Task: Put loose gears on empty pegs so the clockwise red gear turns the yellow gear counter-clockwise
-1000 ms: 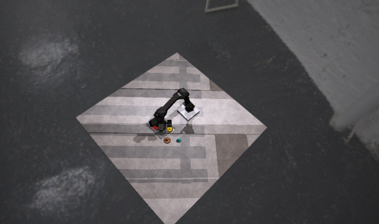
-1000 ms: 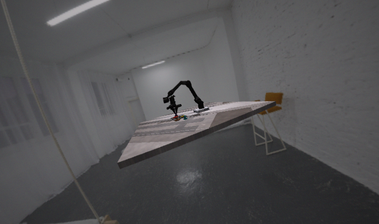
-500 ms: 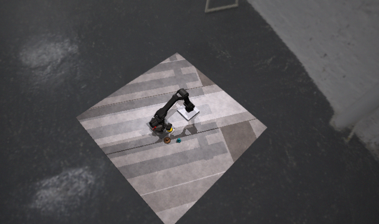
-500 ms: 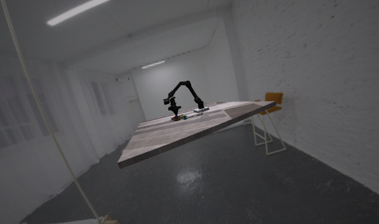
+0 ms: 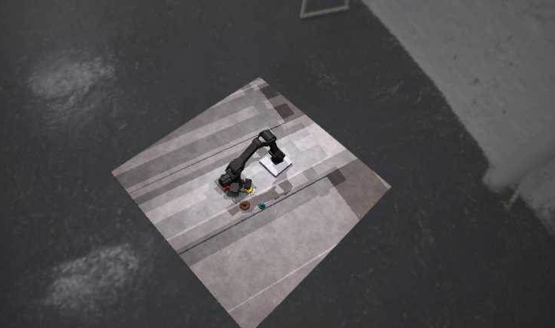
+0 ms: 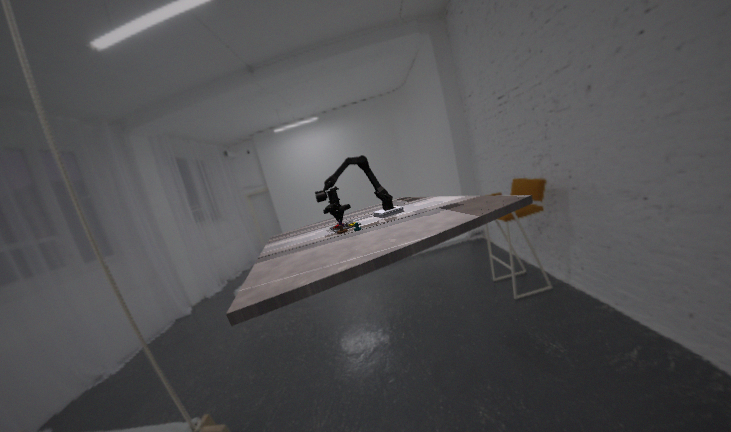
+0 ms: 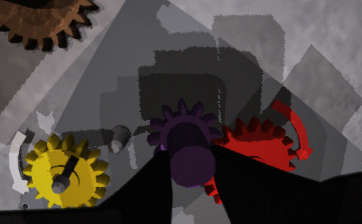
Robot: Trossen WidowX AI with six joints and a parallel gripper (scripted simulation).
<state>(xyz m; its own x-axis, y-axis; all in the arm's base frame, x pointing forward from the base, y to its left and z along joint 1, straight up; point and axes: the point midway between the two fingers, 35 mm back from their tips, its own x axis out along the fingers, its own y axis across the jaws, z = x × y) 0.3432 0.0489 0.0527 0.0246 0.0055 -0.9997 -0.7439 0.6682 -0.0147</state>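
The step in hand is judged to be the seating of a purple gear (image 7: 184,127) on a peg beside the red gear (image 5: 226,187) (image 7: 259,145). Its smooth, round handle is pinched between the fingertips of the gripper (image 7: 193,162), and its toothed rim is shown just beyond them, next to the red teeth; whether it sits flat cannot be told. A straight push down is called for next, with the teeth let into mesh, since a tooth landing on a tooth could leave the gear tilted. To the other side of the fingers the yellow gear (image 5: 249,190) (image 7: 62,172) is seen, its black stripe running out from the peg tip, and between it and the purple gear a bare grey peg (image 7: 119,139), blunt and cylindrical, is left unfilled. The grey board (image 7: 97,95) is flat and dull, crossed by hard-edged shadows. Off the board, beyond the yellow gear from the fingers, a brown gear (image 5: 244,205) (image 7: 44,25) with a mottled, wood-like face is found, and a small teal gear (image 5: 262,205) (image 6: 357,226) stands near it.
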